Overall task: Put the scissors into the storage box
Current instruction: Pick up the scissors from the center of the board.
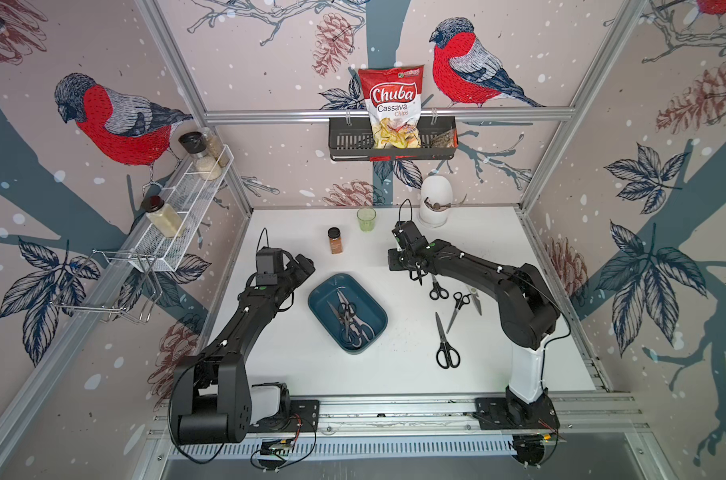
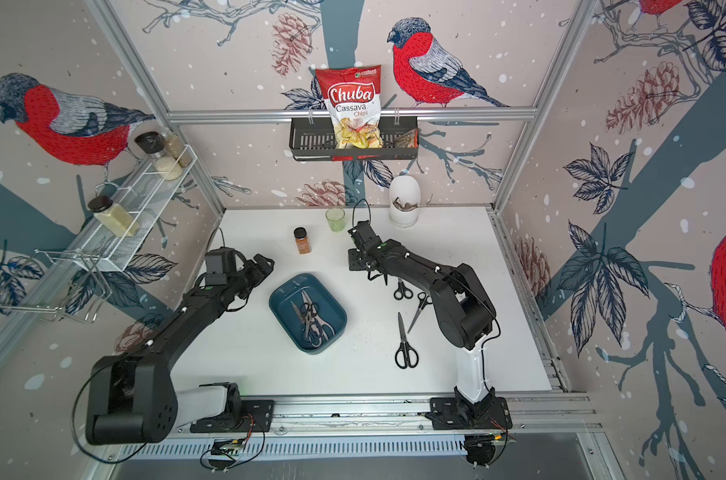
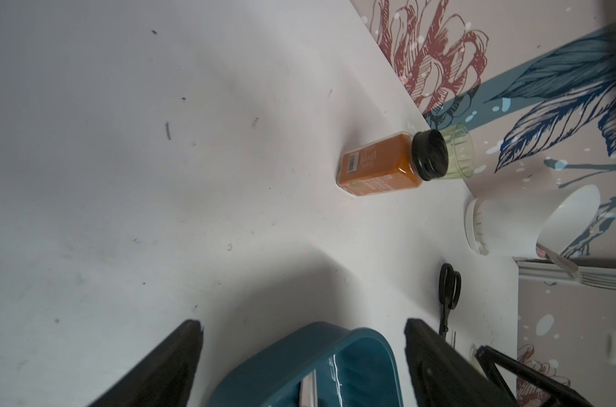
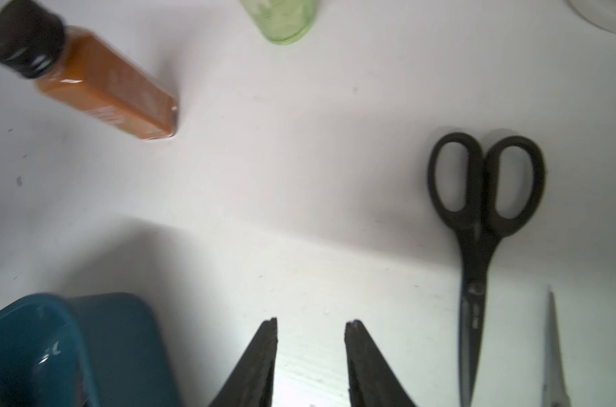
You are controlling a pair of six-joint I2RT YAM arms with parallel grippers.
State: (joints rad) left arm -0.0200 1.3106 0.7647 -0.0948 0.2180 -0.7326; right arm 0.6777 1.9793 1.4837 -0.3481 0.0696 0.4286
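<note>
Starting with the big white table [image 1: 394, 374] and finding the storage box [image 1: 326, 293] near its middle, already holding a few scissors [image 1: 347, 320] piled together. Spotting the left gripper [image 3: 301, 322] at 11 o'clock of the box, hanging with fingers wide apart and nothing in them. Spotting the right gripper [image 4: 310, 322] at 2 o'clock of the box, hanging over bare table with fingers partly apart and nothing between them. Counting five more pairs lying out at 3 o'clock of the box: a long black pair [image 1: 446, 345], a short black pair [image 1: 438, 289], a thin little black pair [image 1: 458, 305], a pale pair [image 1: 474, 298] half hidden by the right arm [image 1: 477, 266], and an all-black pair mostly hidden by the right gripper. Probably going for the short black pair, lying just beside the right gripper at 4 o'clock. To do it well, probably: opening the fingers wider, sliding over to the screw [image 4: 474, 289] between blades and handles, turning to cross the pair, going straight down, squeezing gently, then lifting and carrying toward 8 o'clock, over the rim without bumping it.
</note>
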